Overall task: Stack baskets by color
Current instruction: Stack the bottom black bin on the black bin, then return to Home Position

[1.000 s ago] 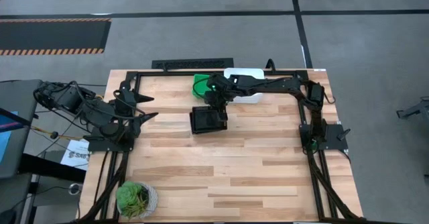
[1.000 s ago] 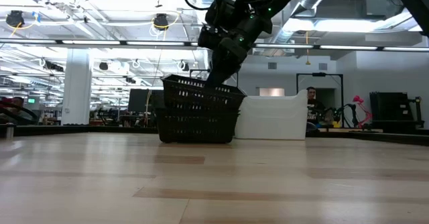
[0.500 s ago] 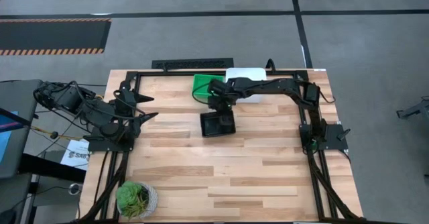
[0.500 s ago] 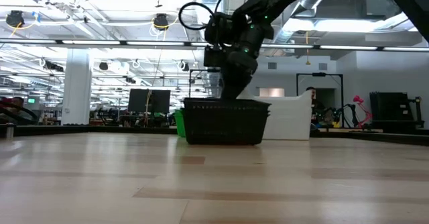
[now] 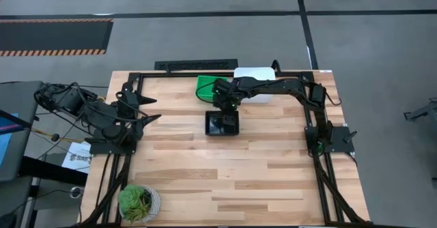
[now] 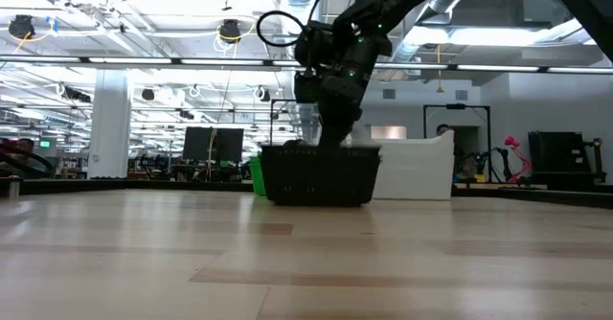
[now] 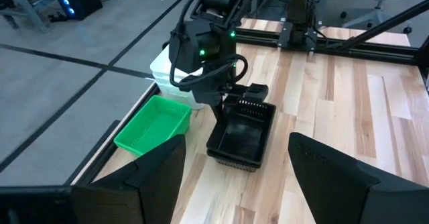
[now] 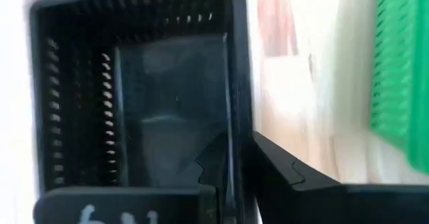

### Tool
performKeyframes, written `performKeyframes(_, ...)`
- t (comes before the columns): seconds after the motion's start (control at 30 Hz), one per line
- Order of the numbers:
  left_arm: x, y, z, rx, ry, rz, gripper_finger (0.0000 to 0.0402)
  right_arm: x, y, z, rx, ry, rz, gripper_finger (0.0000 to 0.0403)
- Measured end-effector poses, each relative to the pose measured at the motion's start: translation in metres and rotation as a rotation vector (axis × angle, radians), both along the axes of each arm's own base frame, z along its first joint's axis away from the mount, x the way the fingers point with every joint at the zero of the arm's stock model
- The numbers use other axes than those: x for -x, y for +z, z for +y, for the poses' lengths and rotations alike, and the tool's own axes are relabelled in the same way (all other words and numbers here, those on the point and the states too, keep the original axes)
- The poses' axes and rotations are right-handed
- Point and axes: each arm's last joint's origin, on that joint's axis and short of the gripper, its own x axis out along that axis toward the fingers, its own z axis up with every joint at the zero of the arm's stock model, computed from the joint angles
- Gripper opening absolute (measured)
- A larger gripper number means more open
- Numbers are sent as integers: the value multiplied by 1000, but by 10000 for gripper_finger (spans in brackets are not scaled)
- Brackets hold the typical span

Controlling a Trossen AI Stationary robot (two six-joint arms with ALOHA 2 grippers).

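Black basket (image 5: 222, 124) flat on the bench (image 5: 232, 173), just in front of green basket (image 5: 205, 88) and white basket (image 5: 255, 76). Right gripper (image 5: 225, 108) at its far rim, fingers straddling the wall, parted slightly. Left gripper (image 5: 151, 109) parked at left edge, fingers spread.

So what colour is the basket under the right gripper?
Black slotted plastic basket, clearest in the left wrist view.
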Motion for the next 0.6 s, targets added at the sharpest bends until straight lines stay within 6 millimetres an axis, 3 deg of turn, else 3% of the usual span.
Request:
performKeyframes(0.2, 0, 0, 0, 14, 8, -5, 256, -6, 16, -2, 16, 2, -35, 88)
performKeyframes(0.37, 0, 0, 0, 34, 36, -22, 256, -8, 46, -3, 12, 7, -59, 88)
performKeyframes(0.47, 0, 0, 1, 28, 60, -31, 256, -3, 83, 4, -16, 32, -127, 88)
performKeyframes(0.6, 1, 2, 3, -12, 108, -50, 256, 29, 154, 23, -9, 41, -276, 88)
